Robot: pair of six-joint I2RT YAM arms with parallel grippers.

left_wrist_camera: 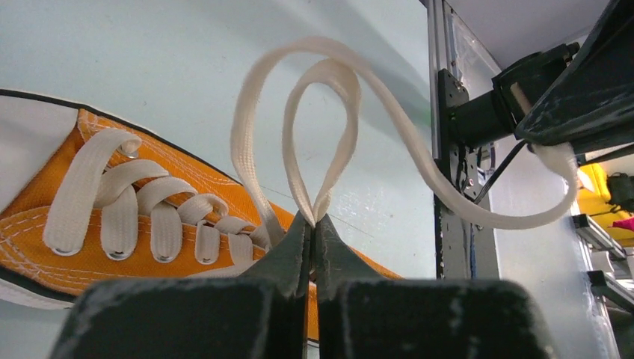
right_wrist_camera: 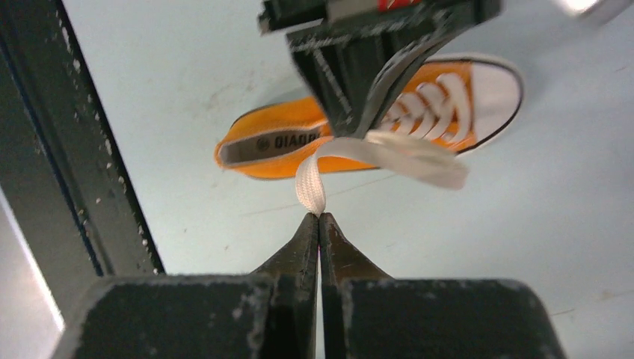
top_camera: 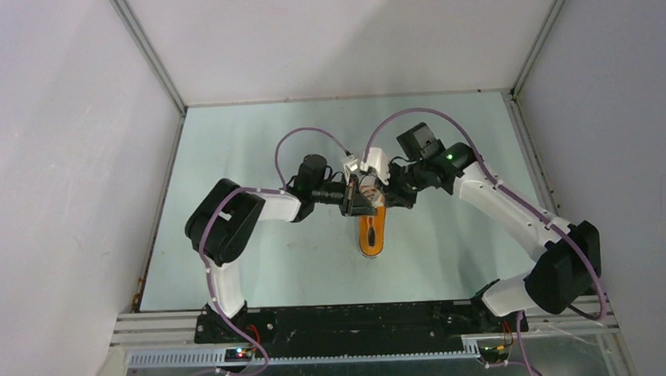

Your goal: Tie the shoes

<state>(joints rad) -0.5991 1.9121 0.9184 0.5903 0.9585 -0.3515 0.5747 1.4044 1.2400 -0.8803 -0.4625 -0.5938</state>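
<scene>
The orange sneaker lies mid-table, heel toward the arms; it also shows in the left wrist view and the right wrist view. My left gripper is shut on a white lace loop held above the shoe. My right gripper is shut on the other white lace, which runs up past the left gripper's fingers. From above, both grippers, left and right, meet close together over the shoe's laced front, hiding it.
White enclosure walls surround the pale green table. A metal rail at the table's edge shows behind the laces. Purple cables arch over both arms.
</scene>
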